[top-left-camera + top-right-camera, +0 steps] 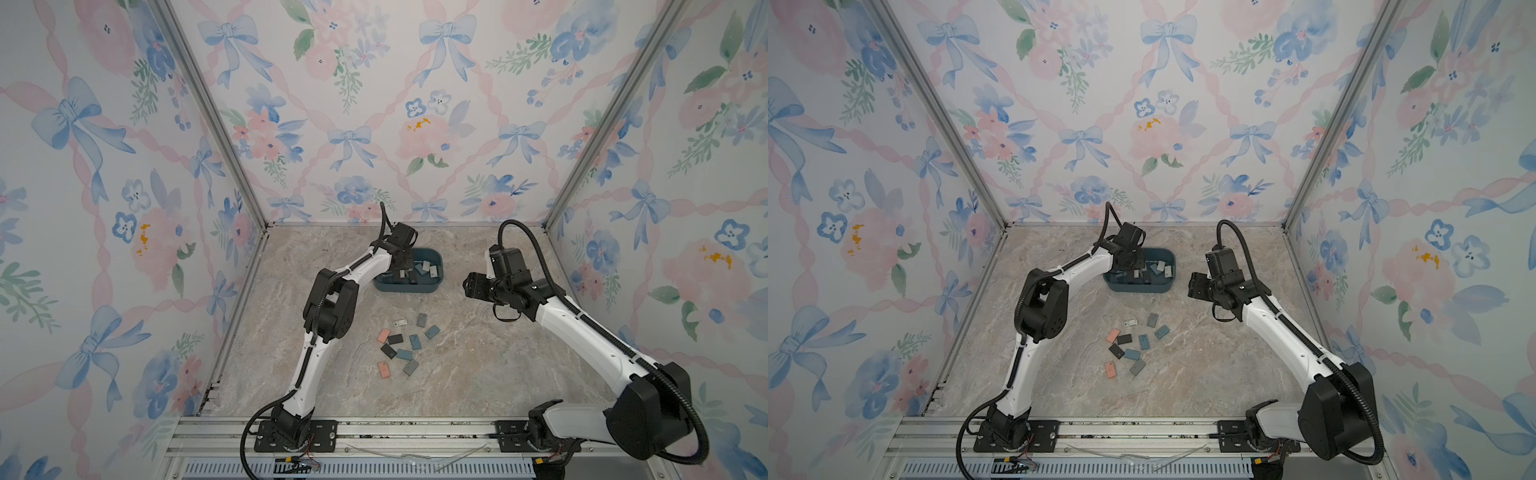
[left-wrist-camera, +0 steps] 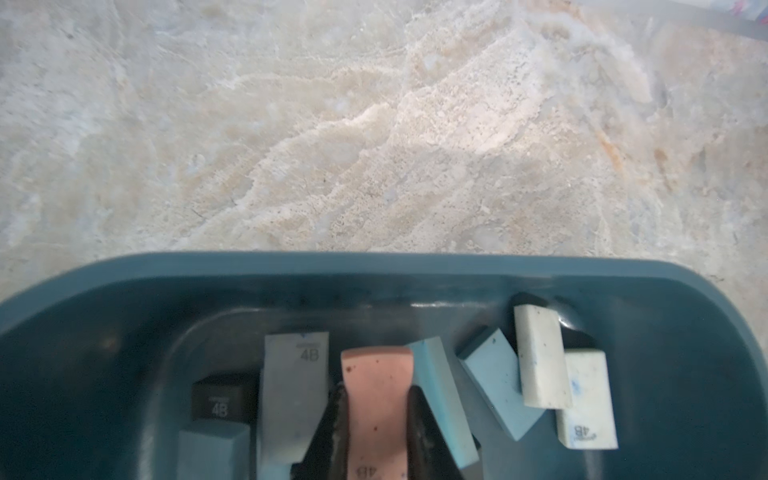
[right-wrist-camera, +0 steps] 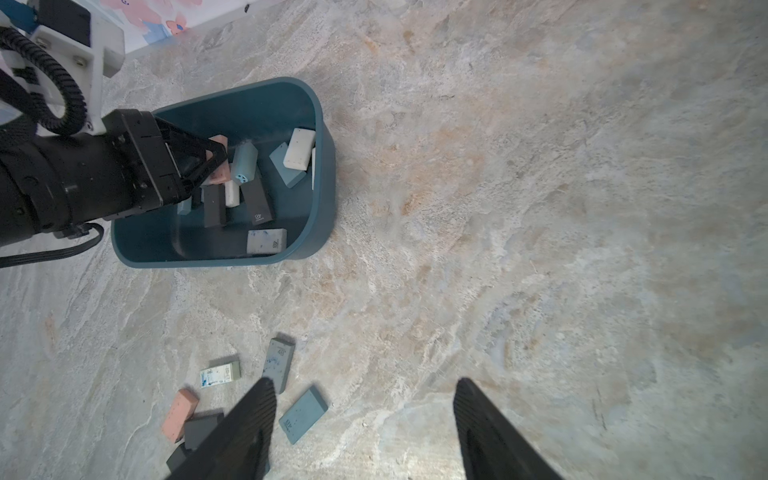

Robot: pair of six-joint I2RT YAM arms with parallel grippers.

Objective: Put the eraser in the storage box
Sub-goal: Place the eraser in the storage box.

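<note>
We are noting the beige marbled tabletop (image 3: 540, 208) carrying the dark teal rounded plastic storage box (image 3: 326, 199). Right gripper (image 3: 365, 384) is hanging wide, empty. Left gripper (image 2: 376, 415) is pinching the pink rectangular rubber eraser (image 2: 376, 370), seemingly inside the box.

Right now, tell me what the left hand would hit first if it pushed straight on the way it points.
Probably the other erasers in the storage box: the left hand, shut on the pink eraser, points down at them, though depth is unclear.
</note>
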